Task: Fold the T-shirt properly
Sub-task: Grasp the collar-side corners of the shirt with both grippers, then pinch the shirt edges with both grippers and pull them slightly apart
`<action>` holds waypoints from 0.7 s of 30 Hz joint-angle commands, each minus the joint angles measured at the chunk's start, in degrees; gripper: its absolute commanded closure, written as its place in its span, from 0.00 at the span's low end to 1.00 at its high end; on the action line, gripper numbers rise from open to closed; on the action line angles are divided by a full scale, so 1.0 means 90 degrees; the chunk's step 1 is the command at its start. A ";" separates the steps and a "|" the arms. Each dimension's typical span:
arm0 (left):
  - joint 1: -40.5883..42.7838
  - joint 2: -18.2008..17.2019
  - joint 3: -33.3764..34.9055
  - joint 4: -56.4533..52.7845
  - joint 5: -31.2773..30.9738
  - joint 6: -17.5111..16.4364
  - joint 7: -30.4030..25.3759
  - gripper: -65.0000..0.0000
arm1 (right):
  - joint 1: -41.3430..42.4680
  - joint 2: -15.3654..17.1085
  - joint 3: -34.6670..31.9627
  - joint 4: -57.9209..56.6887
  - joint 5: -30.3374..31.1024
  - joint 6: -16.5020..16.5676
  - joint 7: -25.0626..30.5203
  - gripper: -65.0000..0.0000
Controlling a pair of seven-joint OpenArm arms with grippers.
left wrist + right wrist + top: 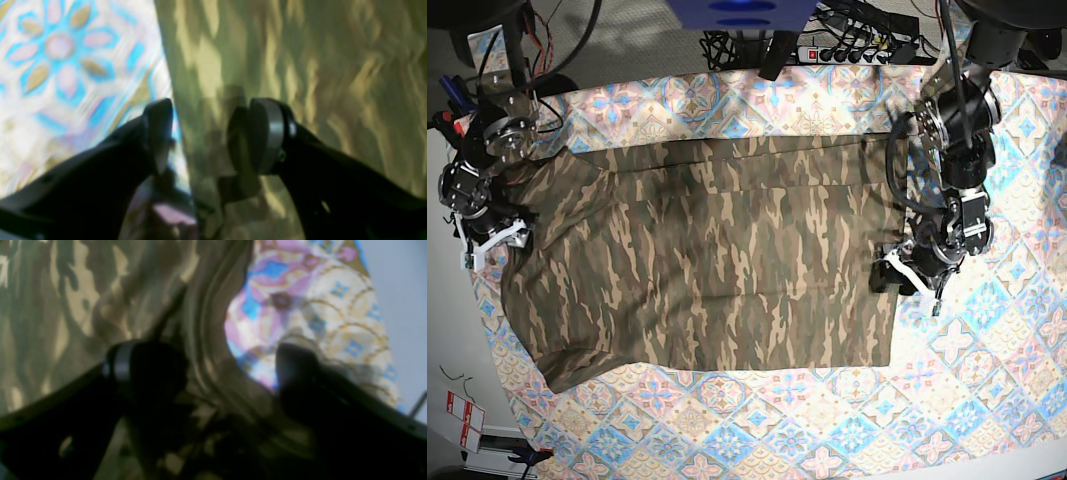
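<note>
The camouflage T-shirt (717,260) lies on the pastel tile-patterned cloth (987,340) with its far side and far sleeve folded over onto the body, its top towards the left of the base view. My left gripper (889,270) is at the shirt's right edge. In the left wrist view the left gripper (206,136) is open, and the edge of the T-shirt (300,83) runs between its two fingers. My right gripper (497,238) is at the shirt's left end. In the right wrist view the right gripper (220,373) is open wide over a ridged, curved edge of the T-shirt (83,306).
The tile-patterned cloth (60,66) covers the table around the shirt. A power strip (857,50) and cables lie beyond the far edge. The table's left edge runs close beside the right arm, and a red and white tag (457,420) lies at the bottom left.
</note>
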 commanded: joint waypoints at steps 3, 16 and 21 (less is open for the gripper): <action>-0.0204 0.0027 0.0324 -0.0734 0.0311 0.0001 0.0170 0.45 | 0.0265 0.0126 -0.0004 0.0101 0.0138 0.0043 0.0165 0.17; -0.0165 0.0613 0.0783 -0.0695 0.0321 0.0001 0.0161 0.64 | 0.0763 0.0165 -0.0287 -0.0583 0.0108 -0.0206 0.0771 0.17; -0.0028 0.0583 0.0783 -0.0685 0.0331 0.0001 0.0170 0.65 | 0.0890 0.0517 -0.0297 -0.1570 0.0108 -0.0480 0.1132 0.17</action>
